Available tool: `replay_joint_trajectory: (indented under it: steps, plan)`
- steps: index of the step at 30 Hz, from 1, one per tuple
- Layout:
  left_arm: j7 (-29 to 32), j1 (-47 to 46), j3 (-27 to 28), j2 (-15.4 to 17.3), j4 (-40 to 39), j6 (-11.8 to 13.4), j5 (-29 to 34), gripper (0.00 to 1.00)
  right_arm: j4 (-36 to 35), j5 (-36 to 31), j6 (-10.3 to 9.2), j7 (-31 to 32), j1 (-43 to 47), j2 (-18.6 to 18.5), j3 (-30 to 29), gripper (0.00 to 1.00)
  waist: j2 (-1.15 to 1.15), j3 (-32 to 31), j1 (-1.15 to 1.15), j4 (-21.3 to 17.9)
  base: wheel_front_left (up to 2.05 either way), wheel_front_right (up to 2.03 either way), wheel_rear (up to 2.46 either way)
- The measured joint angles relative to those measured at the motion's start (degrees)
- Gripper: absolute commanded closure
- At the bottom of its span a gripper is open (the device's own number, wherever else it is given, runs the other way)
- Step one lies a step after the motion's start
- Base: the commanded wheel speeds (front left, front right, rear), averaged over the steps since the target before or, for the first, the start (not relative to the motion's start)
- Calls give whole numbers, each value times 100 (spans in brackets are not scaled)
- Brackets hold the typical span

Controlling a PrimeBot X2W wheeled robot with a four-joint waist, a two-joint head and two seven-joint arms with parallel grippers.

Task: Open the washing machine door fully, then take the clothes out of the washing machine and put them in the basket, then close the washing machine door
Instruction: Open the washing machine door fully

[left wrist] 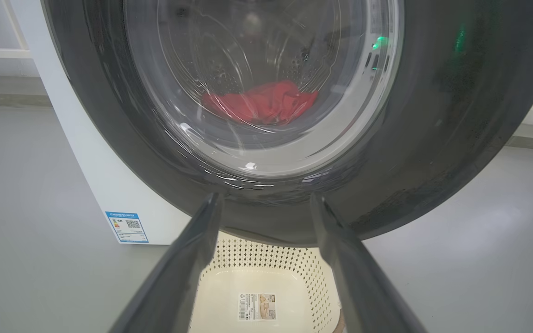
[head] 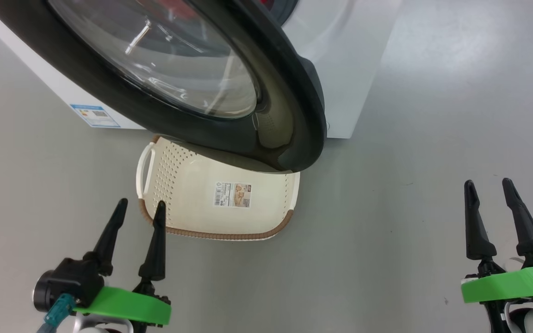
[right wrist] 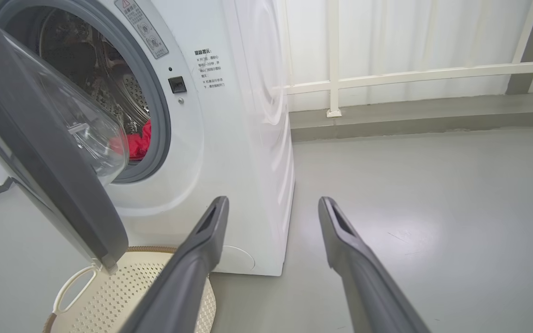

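Smooth grey floor [head: 433,138] — glossy round door [head: 178,69], perforated cream basket [head: 178,175]

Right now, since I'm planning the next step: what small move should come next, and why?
Probably bring the right gripper to the free edge of the washing machine door and swing it wider: the door stands only ajar, hanging over the basket, while the clothes lie in the drum, and that gripper is open and empty.

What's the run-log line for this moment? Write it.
washing machine door partly open | clothes inside washing machine | basket empty, below door | left jaws open | right jaws open
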Motion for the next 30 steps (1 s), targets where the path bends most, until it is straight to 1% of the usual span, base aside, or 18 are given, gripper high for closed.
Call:
replay_joint_trajectory:
  steps: [4,16,17,18,19,22,27,28,30]
  plan:
    - [0,0,1,0,0,0,0,0,16,-45,0,0,-1,14,-67,0,0,-1,0,15,0,0,0]
    - [0,0,1,0,-10,0,0,0,-37,-60,0,0,-9,29,-14,0,0,-13,0,8,0,0,0]
    - [0,0,0,0,-10,0,0,0,-37,-15,0,0,-14,27,26,45,0,-14,0,8,0,0,0]
    - [0,0,0,0,-10,0,0,0,-38,38,0,0,-25,30,77,74,0,-14,0,8,0,0,0]
    - [0,0,0,0,-10,0,-1,0,-41,83,0,0,-31,34,109,100,0,-13,0,7,0,0,0]
    - [0,0,-2,0,-11,0,-1,0,-35,324,0,0,-158,32,267,100,0,-20,0,10,0,0,0]
    - [0,1,-7,0,-13,0,-2,0,9,836,0,-1,-621,16,649,100,0,-50,0,25,0,0,0]
    - [0,1,-7,0,-13,0,-2,0,9,836,0,-1,-621,16,649,100,0,-50,0,25,0,0,0]
    - [0,2,-22,-1,-16,0,-4,0,43,1068,0,-1,-894,-16,859,100,0,-63,0,50,0,0,0]
